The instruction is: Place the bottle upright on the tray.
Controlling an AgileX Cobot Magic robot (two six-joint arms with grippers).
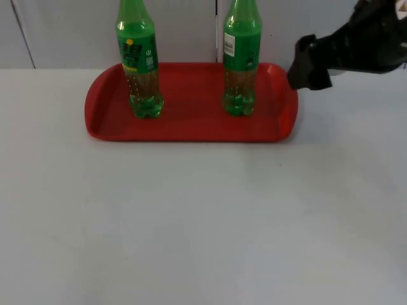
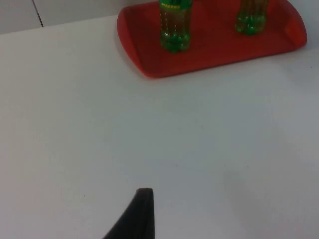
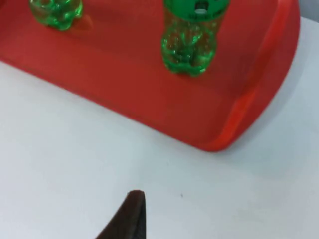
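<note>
Top view: we list two bottles, left (image 1: 140, 63) and right (image 1: 241, 60), upright on the red tray (image 1: 191, 130); right gripper (image 1: 310, 63) well to the right of the right one, finger state undeterminable; left arm waits.

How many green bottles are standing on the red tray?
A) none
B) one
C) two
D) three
C: two green bottles stand upright on the red tray, one bottle toward its left end and the other bottle toward its right end.
</note>
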